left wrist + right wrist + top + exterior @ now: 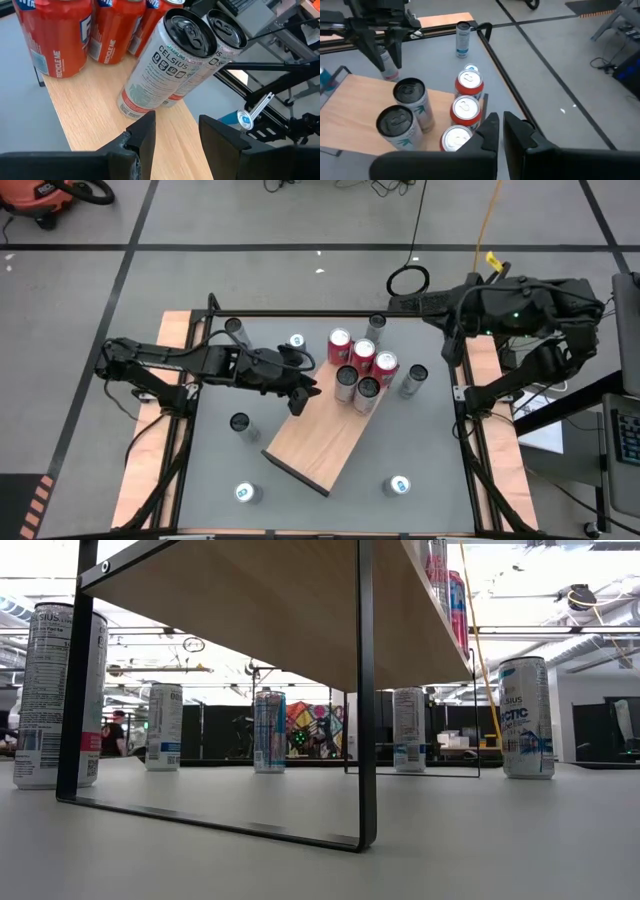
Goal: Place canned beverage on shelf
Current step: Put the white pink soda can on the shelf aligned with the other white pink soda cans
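Observation:
The shelf (318, 438), a light-brown board on thin black legs (365, 740), stands slantwise at mid-table. On its far end stand three red cans (362, 352) and two silver cans (356, 387), all upright. My left gripper (300, 398) hovers over the shelf's left edge. It is open, and its fingers (177, 125) point at the two silver cans (165, 65) with nothing between them. My right gripper (500, 127) is shut on nothing. It is held high beyond the table's far right, looking down on the cans.
Loose cans stand upright on the grey tabletop around the shelf: far left (236, 330), (296, 342), far middle (376, 326), right of the shelf (414, 380), left of it (240, 425), and two near the front edge (247, 493), (398, 486). A black frame (330, 312) borders the table.

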`<state>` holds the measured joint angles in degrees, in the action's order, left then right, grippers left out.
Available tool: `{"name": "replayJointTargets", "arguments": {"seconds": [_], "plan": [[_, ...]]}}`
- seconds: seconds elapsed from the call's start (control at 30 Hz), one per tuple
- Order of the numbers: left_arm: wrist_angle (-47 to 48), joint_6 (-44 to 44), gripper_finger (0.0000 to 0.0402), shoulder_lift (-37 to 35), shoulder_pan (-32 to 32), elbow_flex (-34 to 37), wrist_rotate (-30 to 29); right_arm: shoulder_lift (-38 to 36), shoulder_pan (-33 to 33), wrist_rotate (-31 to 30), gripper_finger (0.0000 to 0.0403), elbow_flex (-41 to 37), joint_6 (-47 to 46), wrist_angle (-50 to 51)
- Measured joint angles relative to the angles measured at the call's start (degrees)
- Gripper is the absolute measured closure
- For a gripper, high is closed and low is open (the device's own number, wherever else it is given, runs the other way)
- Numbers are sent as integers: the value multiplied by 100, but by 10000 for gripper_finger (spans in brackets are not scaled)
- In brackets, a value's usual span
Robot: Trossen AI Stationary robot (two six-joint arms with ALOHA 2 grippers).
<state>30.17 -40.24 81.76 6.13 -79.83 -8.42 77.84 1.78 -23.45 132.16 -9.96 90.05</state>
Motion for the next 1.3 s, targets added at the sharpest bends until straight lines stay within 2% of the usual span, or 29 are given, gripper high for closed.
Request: {"name": "replayJointTargets", "arguments": {"seconds": [0.17, 0.3, 0.53, 0.7, 0.8, 0.93, 1.13, 1.3], "plan": [[26, -73, 249, 0, -5, 0, -20, 26, -148, 128, 403, -2, 31, -1], [436, -392, 249, -23, -65, 0, 75, 30, -235, 126, 403, -2, 19, -1], [2045, -1052, 249, -286, -333, 0, 137, 59, -262, 428, 403, -2, -221, -2], [3419, -1536, 249, -400, -687, 0, 101, 76, -262, 416, 403, -4, -1014, -2], [4441, -1932, 241, -396, -818, 0, 569, 100, -262, 419, 403, -4, -1480, -3], [5146, -2093, 201, -398, -637, 0, 1349, 168, -248, 419, 403, -4, -1891, -4], [5578, -2850, 110, -426, -44, 0, 1471, 302, -245, 401, 403, -4, -1729, -4], [5589, -3406, 64, -424, 459, 0, 1511, 448, -245, 401, 403, -4, -1503, -4]]}}
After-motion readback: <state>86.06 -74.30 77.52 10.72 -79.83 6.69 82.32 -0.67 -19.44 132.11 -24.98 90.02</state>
